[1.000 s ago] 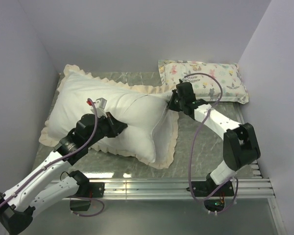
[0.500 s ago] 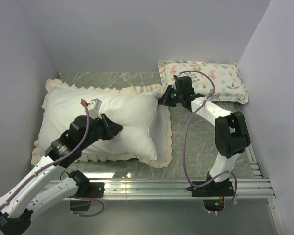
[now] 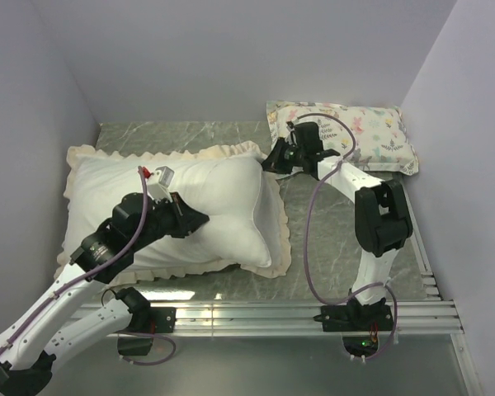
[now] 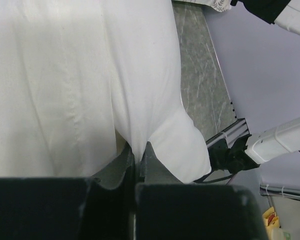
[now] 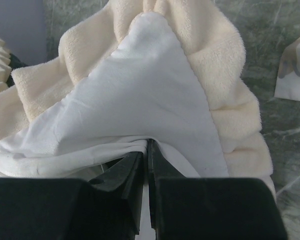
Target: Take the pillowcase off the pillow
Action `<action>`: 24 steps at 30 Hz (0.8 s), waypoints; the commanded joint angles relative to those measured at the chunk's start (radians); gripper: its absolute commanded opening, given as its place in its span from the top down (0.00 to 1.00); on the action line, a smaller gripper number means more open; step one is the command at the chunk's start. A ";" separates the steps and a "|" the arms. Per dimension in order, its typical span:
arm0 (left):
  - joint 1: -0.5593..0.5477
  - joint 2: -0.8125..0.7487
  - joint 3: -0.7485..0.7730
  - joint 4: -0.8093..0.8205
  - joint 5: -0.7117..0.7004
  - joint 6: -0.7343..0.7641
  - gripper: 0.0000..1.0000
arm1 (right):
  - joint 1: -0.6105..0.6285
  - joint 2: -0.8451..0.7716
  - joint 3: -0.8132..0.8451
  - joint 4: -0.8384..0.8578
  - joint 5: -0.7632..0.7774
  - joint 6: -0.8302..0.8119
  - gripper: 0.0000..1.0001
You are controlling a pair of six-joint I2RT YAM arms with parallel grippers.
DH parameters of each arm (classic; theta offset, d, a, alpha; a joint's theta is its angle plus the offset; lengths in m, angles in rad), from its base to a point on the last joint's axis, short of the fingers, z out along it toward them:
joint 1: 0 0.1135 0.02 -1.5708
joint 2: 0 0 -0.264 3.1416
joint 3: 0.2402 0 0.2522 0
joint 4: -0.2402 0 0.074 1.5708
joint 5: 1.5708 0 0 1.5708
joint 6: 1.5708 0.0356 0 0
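Left side: stretched from the near-left base diagonally up and to the right, forearm low, wrist tipped downward. Left end effector (image 3: 200, 220) clamped on a pinch of the pillow (image 3: 223, 186), dark fingers (image 4: 122, 165) pressed together with only cloth between them.

Right side: upright from the near-right base, elbow folded high, forearm angled back toward the far left. Right end effector (image 3: 269, 162) closed on a corner of the pillowcase (image 5: 155, 90), fingers (image 5: 127, 167) almost touching.

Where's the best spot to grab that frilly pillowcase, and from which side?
Probably the pillowcase at its far right corner, from the right: the thin frilled edge sticks out past the plump middle, easy to pinch. The right claw is shut there.
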 commanded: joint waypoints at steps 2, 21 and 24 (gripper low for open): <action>-0.017 -0.051 0.114 0.056 0.189 0.000 1.00 | -0.058 0.052 0.084 0.054 0.141 -0.014 0.88; -0.019 -0.007 0.003 0.443 -0.161 -0.142 1.00 | 0.049 -0.171 -0.332 0.357 0.069 0.058 0.75; -0.019 0.098 0.000 0.561 -0.267 -0.164 0.99 | 0.048 -0.298 -0.443 0.403 0.037 0.071 0.54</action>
